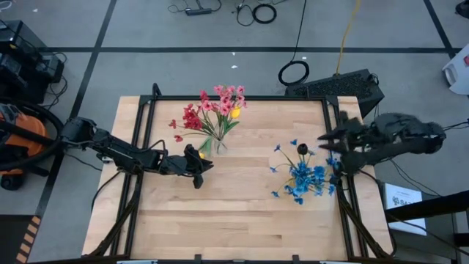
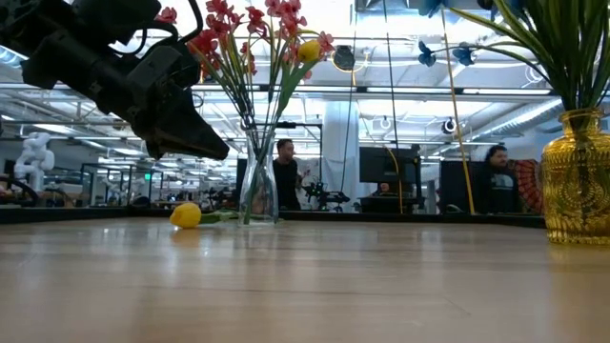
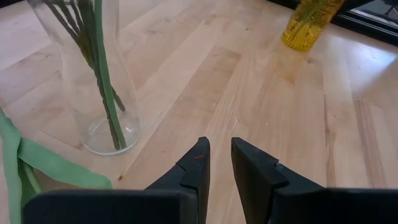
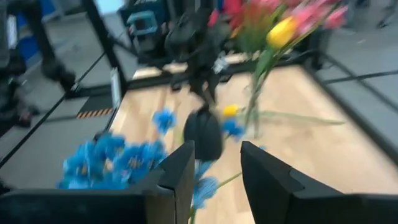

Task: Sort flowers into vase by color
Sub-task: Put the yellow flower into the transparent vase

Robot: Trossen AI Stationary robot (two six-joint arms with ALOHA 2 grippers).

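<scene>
Lighting the table (image 1: pixel 242 213) evenly from overhead in the high view, casting only faint, soft shadows beside the left gripper (image 1: pixel 198 174). Glaring hard through the bright ceiling strips in the low view, washing out the upper middle and turning the dark gripper there into a near silhouette. Reflecting a pale sheen off the wood in the left wrist view, glinting on the clear glass vase (image 3: pixel 87 74). Smearing heavily in the right wrist view, blurring the blue flowers (image 4: pixel 112 158) and the dark bud (image 4: pixel 203 134); keeping only the near fingers (image 4: pixel 180 171) sharp.
</scene>
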